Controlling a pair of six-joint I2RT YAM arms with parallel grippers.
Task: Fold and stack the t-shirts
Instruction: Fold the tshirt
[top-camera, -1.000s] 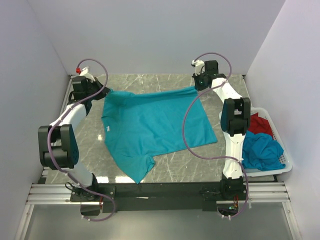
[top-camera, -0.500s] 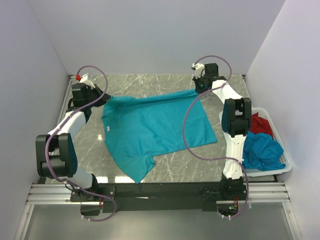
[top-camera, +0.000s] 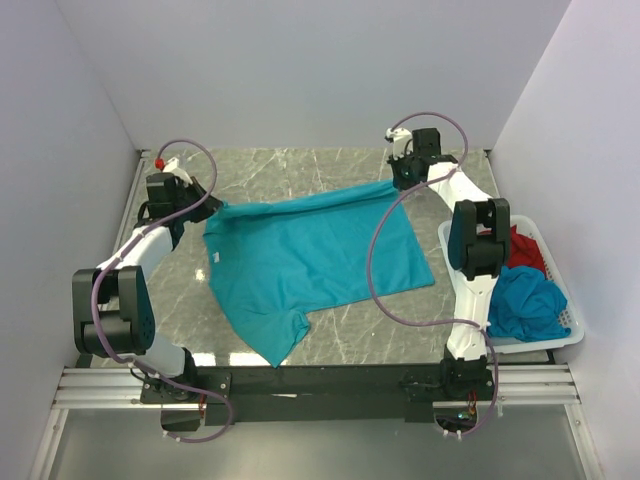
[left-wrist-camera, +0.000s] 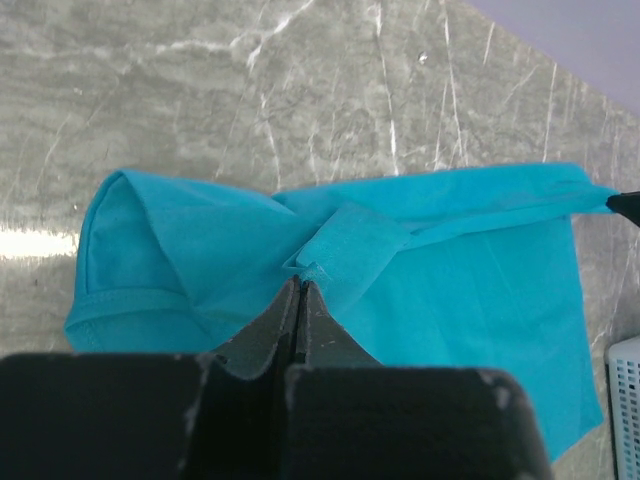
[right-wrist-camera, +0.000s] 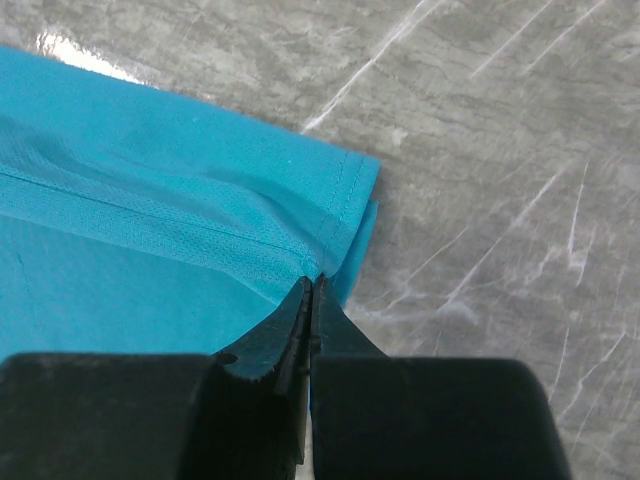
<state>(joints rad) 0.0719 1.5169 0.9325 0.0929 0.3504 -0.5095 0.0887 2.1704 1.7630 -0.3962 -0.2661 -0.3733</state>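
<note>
A teal t-shirt (top-camera: 300, 255) lies spread on the marble table, its far edge pulled taut between both grippers. My left gripper (top-camera: 213, 206) is shut on the shirt's far left corner, pinching a fold (left-wrist-camera: 340, 245) by the sleeve (left-wrist-camera: 150, 270). My right gripper (top-camera: 397, 185) is shut on the far right hem corner (right-wrist-camera: 340, 225). One sleeve (top-camera: 275, 335) lies toward the near edge. A blue t-shirt (top-camera: 525, 300) and a red t-shirt (top-camera: 522, 248) sit bunched in the basket at the right.
The white slatted basket (top-camera: 570, 330) stands at the table's right edge, beside the right arm (top-camera: 475, 240). Bare marble (top-camera: 300, 165) shows beyond the shirt, up to the back wall. Purple cables loop over both arms.
Both grippers have shifted slightly toward the near side with the shirt's far edge, which now runs straighter and tauter between them. The rest of the shirt has stayed put.
</note>
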